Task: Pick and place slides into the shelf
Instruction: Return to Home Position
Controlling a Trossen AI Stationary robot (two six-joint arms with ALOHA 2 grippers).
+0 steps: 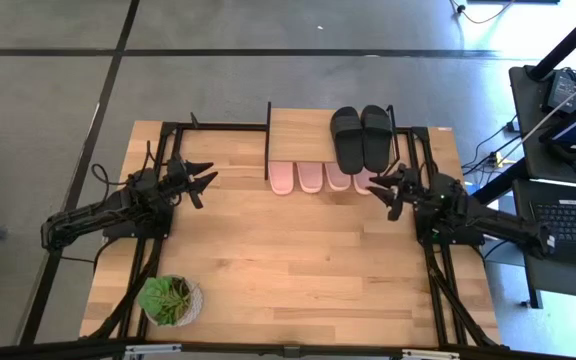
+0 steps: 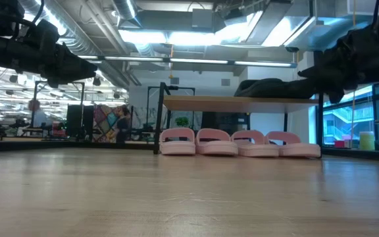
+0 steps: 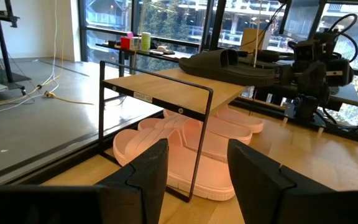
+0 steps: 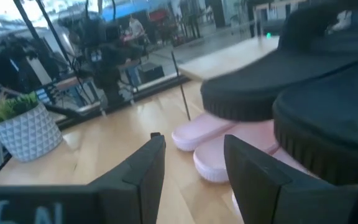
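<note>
Shelf (image 1: 303, 133): stands at the far edge of the table (image 1: 288, 255), about midway along it, with a light plank top on thin black legs.
Black slides (image 1: 361, 138): a pair lying side by side on the right part of the plank, touching each other. Their near ends reach just past the plank's near edge.
Pink slides (image 1: 323, 178): four in one row on the table under the plank, close side by side. Their near ends stick out from beneath it, and the low view shows all four straps in line.
Left tool (image 1: 206, 184): held above the table's left part, well apart from the shelf and pointing toward it. Its fingers are partly open with nothing between them.
Right tool (image 1: 380, 190): held above the table just beside the shelf's near right corner, near the rightmost pink slide. Its fingers are partly open and it grips nothing.
Potted plant (image 1: 171, 298): sits in a pale pot at the table's near left corner, well apart from the shelf and both tools.
Person (image 2: 120, 124): stands far off in the room behind the table, seen in the low view.
</note>
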